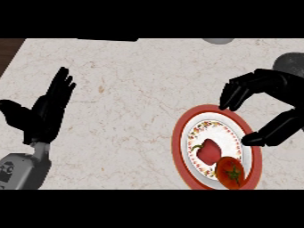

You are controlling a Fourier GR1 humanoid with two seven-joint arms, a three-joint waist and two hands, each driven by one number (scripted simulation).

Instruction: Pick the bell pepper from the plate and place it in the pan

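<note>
- The bell pepper (209, 151) lies on the red-rimmed plate (183, 129), touching a tomato (231, 172).
- The right hand (273, 95) arches above the plate, spread, holding nothing.
- The left hand (41, 113) rests open, well left of the plate.

The pan (299, 64) is largely hidden behind the right hand (279, 95)

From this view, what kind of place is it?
Probably a kitchen counter: a pale marble-look top, and a red-rimmed plate with a bell pepper and a tomato.
</note>
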